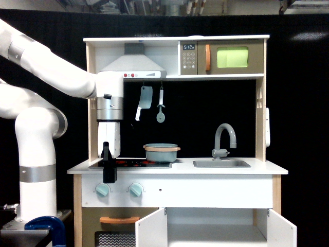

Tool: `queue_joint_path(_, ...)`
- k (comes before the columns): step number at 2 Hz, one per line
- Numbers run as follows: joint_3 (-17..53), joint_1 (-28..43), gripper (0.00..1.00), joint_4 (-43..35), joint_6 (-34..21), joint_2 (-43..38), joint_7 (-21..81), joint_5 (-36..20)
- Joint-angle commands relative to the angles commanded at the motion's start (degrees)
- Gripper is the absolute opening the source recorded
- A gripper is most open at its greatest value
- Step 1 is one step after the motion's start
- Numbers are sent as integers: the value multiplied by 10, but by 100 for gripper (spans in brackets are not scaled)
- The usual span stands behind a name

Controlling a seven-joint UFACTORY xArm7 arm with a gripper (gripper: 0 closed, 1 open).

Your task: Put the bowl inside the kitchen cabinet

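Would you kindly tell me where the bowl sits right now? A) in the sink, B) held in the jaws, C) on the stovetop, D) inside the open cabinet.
C: the bowl rests on the stovetop, on the exterior view's left of the sink, apart from the gripper.

My view is sharp and evenly lit, with light falling from overhead and the front. The white toy kitchen (177,167) looks bright, nearly washed out along its countertop, against a black backdrop (303,103) that swallows detail. At two o'clock the microwave window (232,57) glows a vivid green. My arm (46,67) at nine o'clock shows soft shading underneath. A faint pale smear of glare sits at two o'clock. Edges stay straight, with no blur.
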State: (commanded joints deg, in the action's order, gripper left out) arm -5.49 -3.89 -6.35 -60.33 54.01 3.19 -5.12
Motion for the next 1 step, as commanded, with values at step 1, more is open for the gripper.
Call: queue_joint_path(1, -21, 21, 100, -19, -28, 39, -31, -8)
